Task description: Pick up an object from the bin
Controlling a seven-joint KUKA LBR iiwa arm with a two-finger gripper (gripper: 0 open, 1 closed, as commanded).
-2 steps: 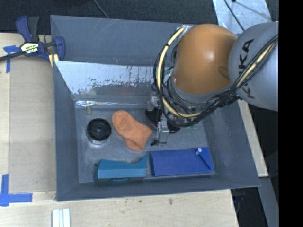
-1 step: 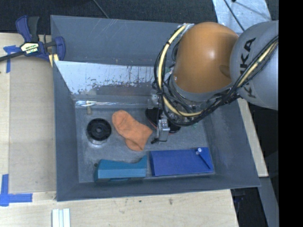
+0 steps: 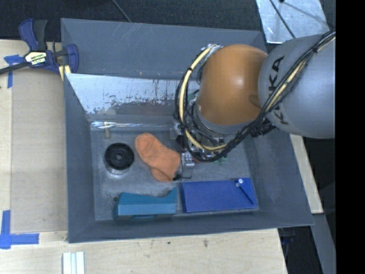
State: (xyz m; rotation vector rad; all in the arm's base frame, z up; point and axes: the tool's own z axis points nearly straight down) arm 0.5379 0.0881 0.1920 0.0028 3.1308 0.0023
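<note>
Orange wrist cover (image 3: 231,84) above pincer (image 3: 186,163), state unclear, at orange cloth (image 3: 157,156)'s right edge.

Bare floor (image 3: 102,182) left of black disc (image 3: 119,156)

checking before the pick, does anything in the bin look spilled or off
Nothing stands out. The black disc, orange cloth, teal block and blue box all rest on the bin floor, nothing spilled.
</note>
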